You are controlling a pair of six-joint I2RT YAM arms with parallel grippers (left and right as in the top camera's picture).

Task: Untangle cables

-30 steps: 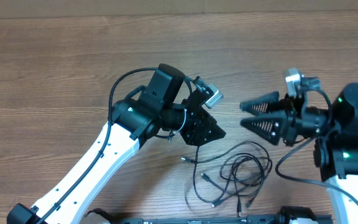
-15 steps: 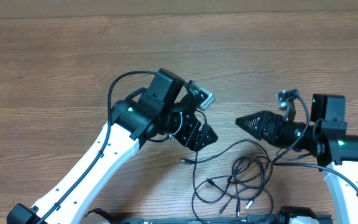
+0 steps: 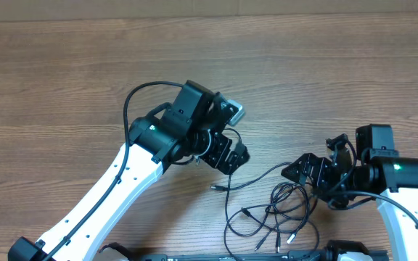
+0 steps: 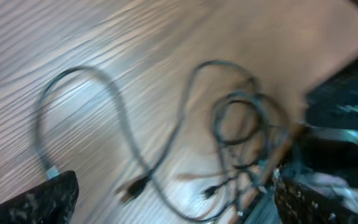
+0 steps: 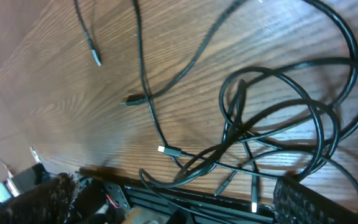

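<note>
Brown wood-grain worktop [image 3: 64,65] carries the cables [image 3: 271,212], a few thin black cords lying loose in a tangle near its front edge, between the two arms and nearer the right one. Several loops cross over one another in the middle of the bunch, and small plug ends, some silver-tipped, poke out toward the front. One strand runs off to the left and ends in a plug just below the left tool [image 3: 227,156]. That tool hangs above the wood beside the tangle's left side, its fingers [image 4: 48,199] spread wide with nothing gripped; its wrist view of the cords is blurred. The right tool [image 3: 312,172] sits over the upper right of the tangle, pointing left. Its fingers [image 5: 58,199] are also spread wide, the crossed loops lying on the wood below the gap, unclamped. Whether it touches any cord I cannot tell.
</note>
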